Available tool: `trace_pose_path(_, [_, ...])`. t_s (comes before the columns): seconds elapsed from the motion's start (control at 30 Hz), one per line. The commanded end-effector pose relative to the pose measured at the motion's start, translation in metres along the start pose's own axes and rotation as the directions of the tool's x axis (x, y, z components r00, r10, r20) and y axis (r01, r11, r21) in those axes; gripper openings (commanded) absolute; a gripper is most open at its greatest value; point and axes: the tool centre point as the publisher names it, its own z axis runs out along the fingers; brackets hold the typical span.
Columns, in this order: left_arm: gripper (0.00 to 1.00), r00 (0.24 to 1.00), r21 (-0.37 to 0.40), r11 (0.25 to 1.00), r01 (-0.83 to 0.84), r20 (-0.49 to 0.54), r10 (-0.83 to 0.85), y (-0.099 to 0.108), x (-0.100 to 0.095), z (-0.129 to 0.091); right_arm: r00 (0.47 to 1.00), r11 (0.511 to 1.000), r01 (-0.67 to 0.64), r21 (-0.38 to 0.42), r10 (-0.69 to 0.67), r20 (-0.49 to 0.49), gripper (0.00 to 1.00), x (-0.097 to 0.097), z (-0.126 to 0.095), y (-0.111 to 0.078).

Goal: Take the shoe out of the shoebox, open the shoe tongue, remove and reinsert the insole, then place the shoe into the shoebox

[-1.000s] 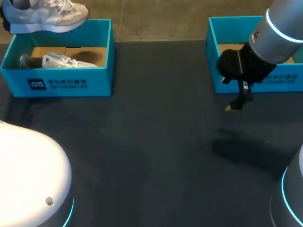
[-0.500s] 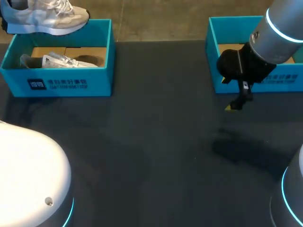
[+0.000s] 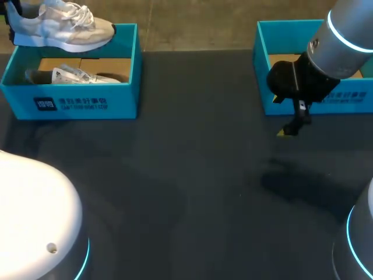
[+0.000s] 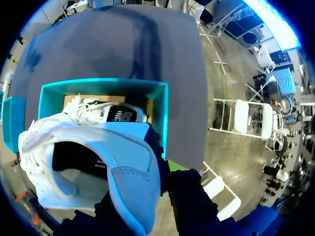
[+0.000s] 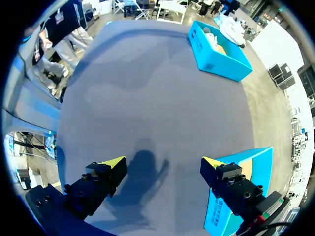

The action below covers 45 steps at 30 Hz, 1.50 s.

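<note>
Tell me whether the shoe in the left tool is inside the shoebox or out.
Out. The shoe hangs above the shoebox, over its back rim; a second shoe lies inside.

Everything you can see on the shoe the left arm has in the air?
The lifted shoe is a pale grey-and-white sneaker with white laces, a thick white sole and a suede-looking heel patch; its opening looks dark inside. It hangs above the far left corner of the left shoebox, sole down, toe toward the table's middle. The left gripper holds it at the heel collar; nothing else touches it. A second shoe lies in the box below.
</note>
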Motion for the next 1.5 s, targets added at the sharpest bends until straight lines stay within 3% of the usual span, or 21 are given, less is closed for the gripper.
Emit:
trace_pose_path(0.03, [0.00,0.999,0.003,1.000,-0.025,0.046,0.025,0.008,0.002,0.002,1.000,1.000,-0.001,0.002,0.001,0.001,1.00,0.000,0.001,0.001])
trace_pose_path(0.47, [0.00,0.993,-0.050,0.996,-0.070,0.088,0.074,0.026,-0.006,0.033,1.000,1.000,-0.001,0.002,0.001,0.001,1.00,0.000,0.001,0.001])
trace_pose_path(1.07, [0.00,0.994,-0.043,0.998,-0.055,0.091,0.059,0.052,-0.019,0.093,1.000,1.000,-0.001,0.002,0.001,0.001,1.00,0.000,0.001,0.001])
trace_pose_path(1.5, [0.00,0.993,-0.048,0.997,-0.058,0.101,0.063,0.078,-0.027,0.120,1.000,1.000,-0.001,0.002,0.001,0.001,1.00,0.000,0.001,0.001])
